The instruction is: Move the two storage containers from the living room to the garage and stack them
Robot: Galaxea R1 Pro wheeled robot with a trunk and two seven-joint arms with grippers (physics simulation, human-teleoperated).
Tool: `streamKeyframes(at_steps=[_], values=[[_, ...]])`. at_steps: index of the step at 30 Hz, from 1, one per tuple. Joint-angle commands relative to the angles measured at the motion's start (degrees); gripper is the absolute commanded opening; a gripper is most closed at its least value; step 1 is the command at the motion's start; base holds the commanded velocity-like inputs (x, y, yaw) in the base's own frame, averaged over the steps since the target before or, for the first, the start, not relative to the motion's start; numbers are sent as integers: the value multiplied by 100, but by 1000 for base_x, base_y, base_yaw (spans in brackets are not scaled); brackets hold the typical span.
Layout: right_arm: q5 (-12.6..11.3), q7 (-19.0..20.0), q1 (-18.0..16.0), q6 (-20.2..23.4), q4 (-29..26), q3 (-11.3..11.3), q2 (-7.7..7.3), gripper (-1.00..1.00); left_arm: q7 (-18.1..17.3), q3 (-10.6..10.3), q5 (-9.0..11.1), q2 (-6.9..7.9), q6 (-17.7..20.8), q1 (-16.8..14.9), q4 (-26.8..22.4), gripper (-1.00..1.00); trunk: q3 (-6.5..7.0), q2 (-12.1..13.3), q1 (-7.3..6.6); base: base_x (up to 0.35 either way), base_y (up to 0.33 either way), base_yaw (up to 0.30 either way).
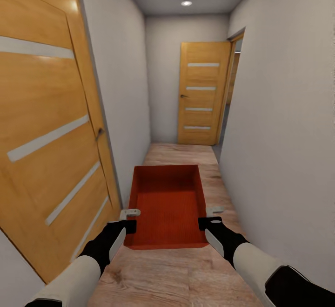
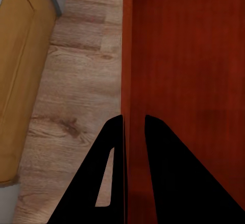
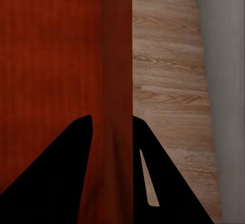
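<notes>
Our left gripper (image 1: pixel 129 219) and right gripper (image 1: pixel 210 217) each clamp a side wall of the orange-red bin (image 1: pixel 167 204), carrying it above the hallway's wood floor (image 1: pixel 186 274). We read no writing on it, nor on either wooden door (image 1: pixel 46 125).

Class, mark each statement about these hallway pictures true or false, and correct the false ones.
1. The orange-red rectangular open-top bin is held by both end effectors. True: left end effector and right end effector each straddle a side wall.
2. The bin holds boxes. False: it is empty.
3. The floor here is grey concrete. False: it is light wood plank floor.
4. An orange-brown wooden door with frosted strips stands at the corridor's far end. True.
</notes>
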Motion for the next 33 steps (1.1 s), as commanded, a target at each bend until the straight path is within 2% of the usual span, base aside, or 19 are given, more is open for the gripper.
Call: streamKeyframes(at_steps=[1, 20, 33], values=[[54, -70, -7, 43, -1, 7, -59, -100, 66, 22, -74, 10, 46, -5, -22, -100, -13, -13, 7, 323, 93, -244], [54, -70, -7, 43, -1, 7, -60, -100, 66, 22, -78, 10, 46, -5, -21, -100, -13, -13, 7, 323, 93, -236], [54, -70, -7, 47, -1, 7, -60, -100, 66, 22, -78, 10, 46, -5, -23, -100, -13, -13, 7, 323, 93, -20]])
